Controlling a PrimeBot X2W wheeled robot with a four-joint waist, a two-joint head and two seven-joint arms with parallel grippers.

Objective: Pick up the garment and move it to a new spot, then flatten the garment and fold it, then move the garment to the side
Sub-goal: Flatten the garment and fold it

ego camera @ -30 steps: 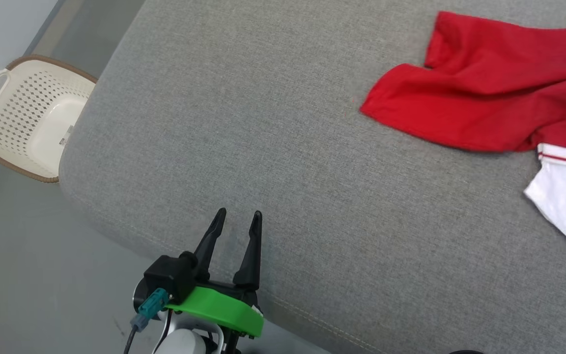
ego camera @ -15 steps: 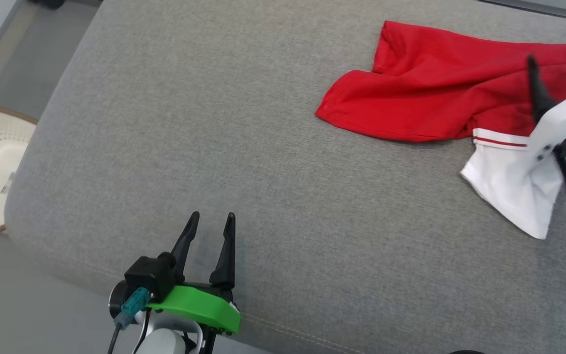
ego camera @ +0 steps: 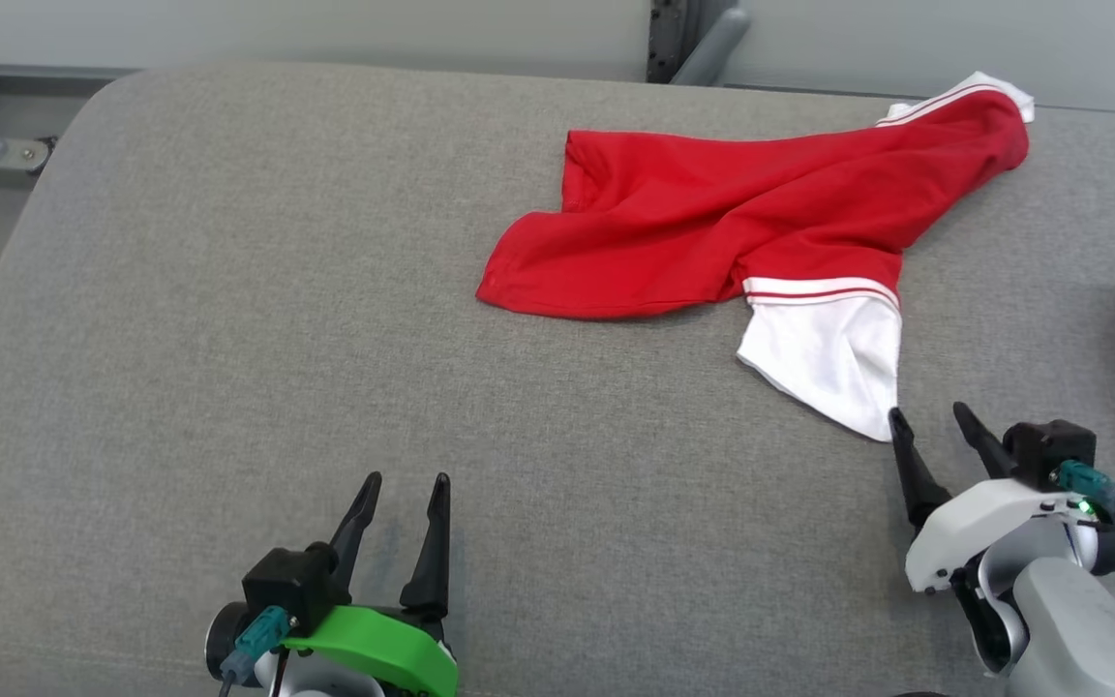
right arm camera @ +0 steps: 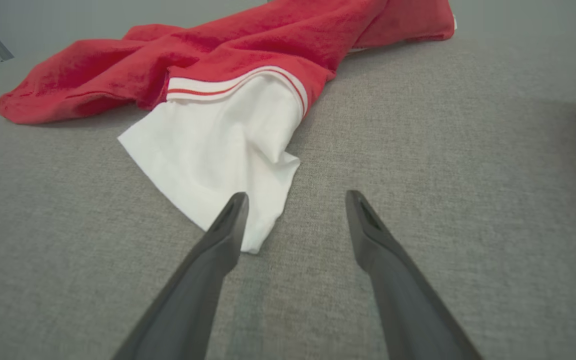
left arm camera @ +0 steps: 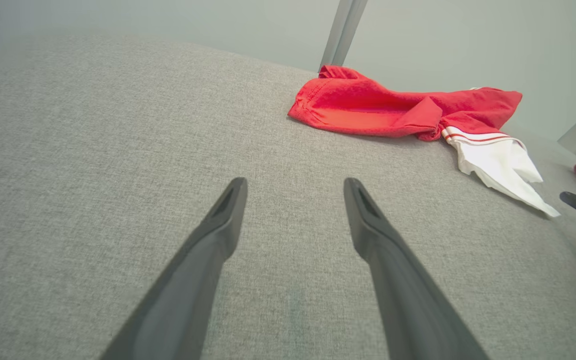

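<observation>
Right gripper [ego camera: 927, 409] hangs spread and empty, one tip just beside the white corner of the red garment [ego camera: 712, 223] rumpled on the grey cushion [ego camera: 228, 290]; my left gripper [ego camera: 407, 476] is spread too.

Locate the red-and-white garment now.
Head view: the crumpled red-and-white fabric garment lies right of centre on the grey padded surface, its white tip just ahead of the right pincer.

Lab-like room: grey upholstered bench [ego camera: 228, 290], bare pale wall [ego camera: 325, 29].
</observation>
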